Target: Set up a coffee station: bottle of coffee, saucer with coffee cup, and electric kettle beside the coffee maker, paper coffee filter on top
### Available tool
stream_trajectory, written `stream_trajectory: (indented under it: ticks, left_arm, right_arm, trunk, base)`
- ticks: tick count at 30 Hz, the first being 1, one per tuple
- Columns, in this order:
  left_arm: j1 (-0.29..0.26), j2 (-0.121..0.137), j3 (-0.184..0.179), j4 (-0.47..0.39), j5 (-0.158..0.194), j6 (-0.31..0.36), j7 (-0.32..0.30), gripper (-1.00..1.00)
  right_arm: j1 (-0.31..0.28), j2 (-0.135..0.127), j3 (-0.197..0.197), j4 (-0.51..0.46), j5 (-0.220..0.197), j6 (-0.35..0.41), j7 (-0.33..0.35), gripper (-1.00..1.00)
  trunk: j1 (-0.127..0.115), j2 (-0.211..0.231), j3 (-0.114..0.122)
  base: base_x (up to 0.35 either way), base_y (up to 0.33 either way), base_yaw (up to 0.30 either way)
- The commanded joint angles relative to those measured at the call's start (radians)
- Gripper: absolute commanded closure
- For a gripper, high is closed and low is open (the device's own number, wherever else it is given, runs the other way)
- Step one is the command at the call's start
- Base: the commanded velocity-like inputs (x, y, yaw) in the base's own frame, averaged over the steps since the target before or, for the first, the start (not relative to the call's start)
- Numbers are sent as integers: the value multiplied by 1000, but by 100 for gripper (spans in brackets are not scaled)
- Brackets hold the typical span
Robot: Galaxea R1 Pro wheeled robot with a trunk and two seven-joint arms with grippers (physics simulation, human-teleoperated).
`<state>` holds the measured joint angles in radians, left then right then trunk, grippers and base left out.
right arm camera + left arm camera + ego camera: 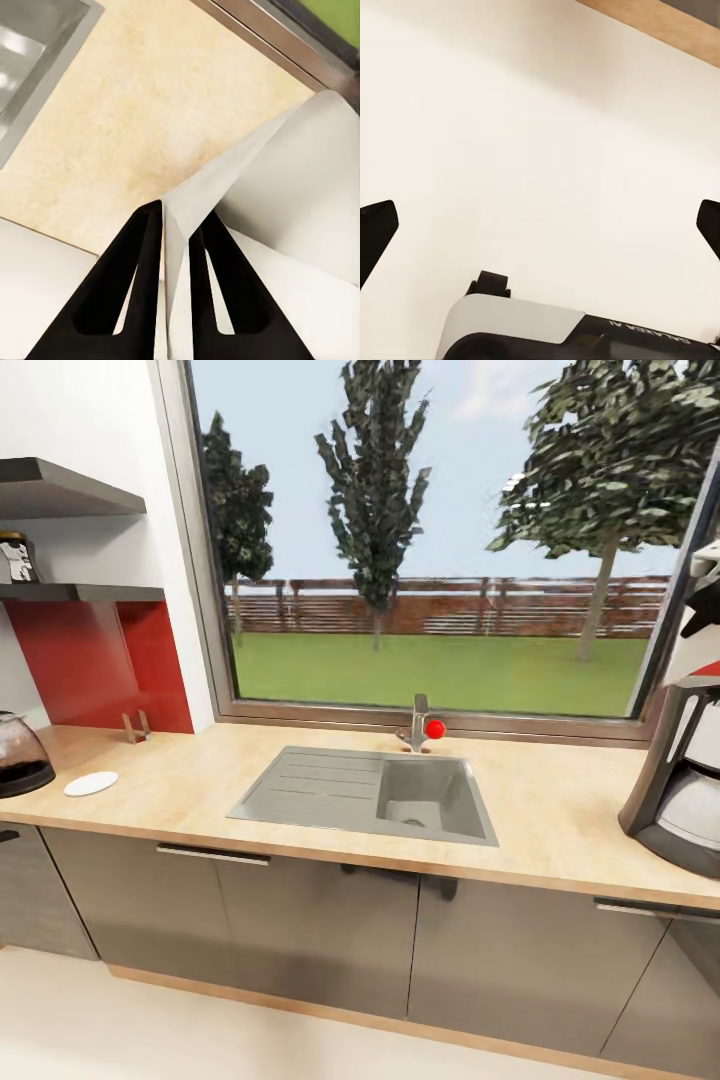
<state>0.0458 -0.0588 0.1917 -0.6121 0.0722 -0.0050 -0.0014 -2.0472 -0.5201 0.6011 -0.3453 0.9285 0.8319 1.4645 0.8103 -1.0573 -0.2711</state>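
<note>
Sink (370, 792) set in the countertop (560, 825) mid-run, tap (418, 723) behind it, electric kettle (20, 753) far left, saucer (91, 783) just right of it, coffee maker (680, 780) far right, bottle of coffee (16, 557) up on the shelf (90, 592)

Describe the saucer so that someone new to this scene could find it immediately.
Start at the sink set in the long countertop and go towards its left end. The saucer lies flat there, beside the electric kettle: a small white disc, low and empty, unlike the tall dark glass kettle.
</note>
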Motion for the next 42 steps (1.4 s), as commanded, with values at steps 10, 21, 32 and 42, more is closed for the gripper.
stream_trajectory:
  ticks: [10,21,32,42]
  left_arm:
    - [0,-1,1,-1,8,0,0,-100]
    - [0,-1,0,-1,8,-1,0,-100]
    - [0,-1,-3,-1,8,0,0,-100]
    - [0,-1,-2,-3,8,0,0,-100]
  right_arm:
    - [-1,-6,-1,-3,19,12,16,100]
    - [-1,-6,-1,-3,19,12,16,100]
    - [-1,-6,-3,-6,19,12,16,100]
    - [-1,-3,-4,-7,19,12,16,100]
  trunk:
    - [0,-1,-1]
    - [0,-1,0]
    - [0,-1,4]
    - [0,-1,4]
  base:
    - [0,-10,0]
    - [0,-123,-101]
    - [0,-231,-199]
    - [0,-195,-16]
